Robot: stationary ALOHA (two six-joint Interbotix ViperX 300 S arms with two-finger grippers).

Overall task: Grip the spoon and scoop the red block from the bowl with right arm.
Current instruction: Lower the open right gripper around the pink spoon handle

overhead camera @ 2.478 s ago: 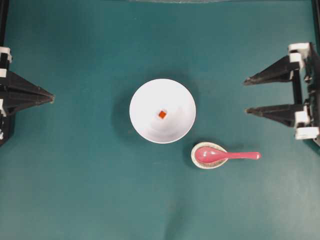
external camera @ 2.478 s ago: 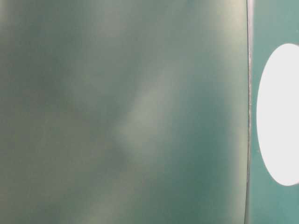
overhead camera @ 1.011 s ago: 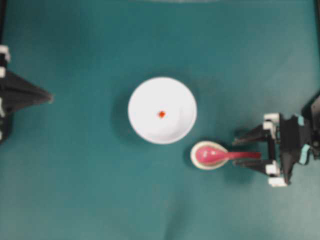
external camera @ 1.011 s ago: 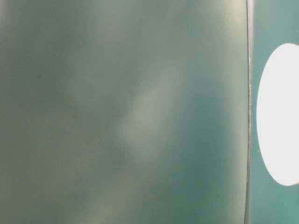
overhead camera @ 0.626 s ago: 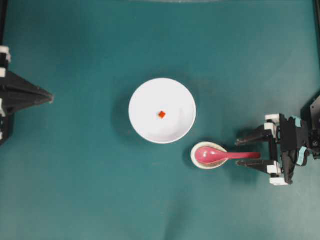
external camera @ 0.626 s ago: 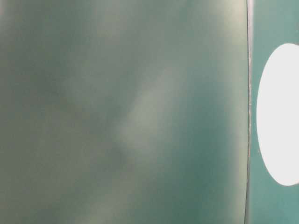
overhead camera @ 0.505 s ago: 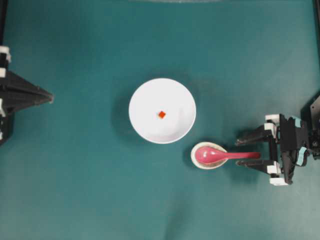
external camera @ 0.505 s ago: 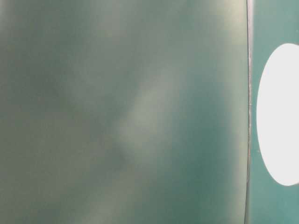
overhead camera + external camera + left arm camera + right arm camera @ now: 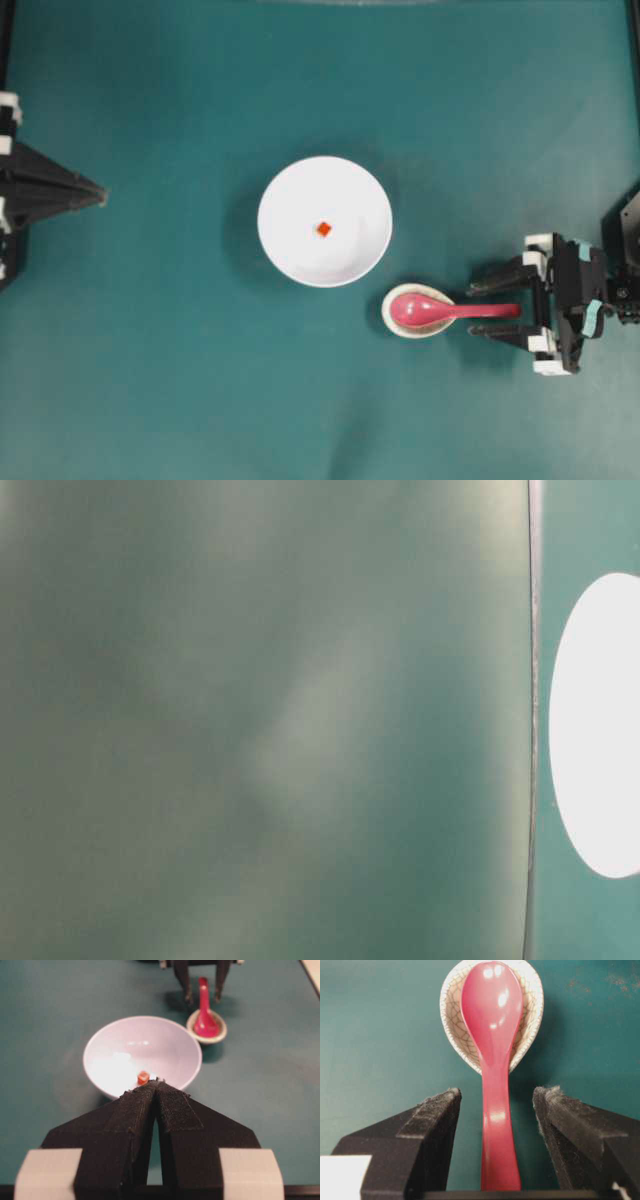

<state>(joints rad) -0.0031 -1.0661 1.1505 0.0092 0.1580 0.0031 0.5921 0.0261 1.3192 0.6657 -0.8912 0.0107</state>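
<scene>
The pink spoon (image 9: 440, 309) lies with its scoop in the speckled rest (image 9: 418, 311), handle pointing right. My right gripper (image 9: 476, 308) is open and straddles the handle (image 9: 497, 1130), a gap showing on each side of it. Both fingers (image 9: 427, 1132) stand clear of the spoon. The tiny red block (image 9: 323, 229) sits near the middle of the white bowl (image 9: 290, 190). At the far left edge my left gripper (image 9: 98, 194) is shut and holds nothing; in its wrist view the fingertips (image 9: 156, 1082) meet in front of the bowl (image 9: 170, 1045) and block (image 9: 143, 1077).
The spoon rest (image 9: 530, 1005) lies just below and right of the bowl on the green table. The table-level view is a blur of green with a white oval (image 9: 598, 725) at its right edge.
My right gripper has come down to the table around the spoon handle, still open. The spoon, bowl, block and left arm have not moved.
</scene>
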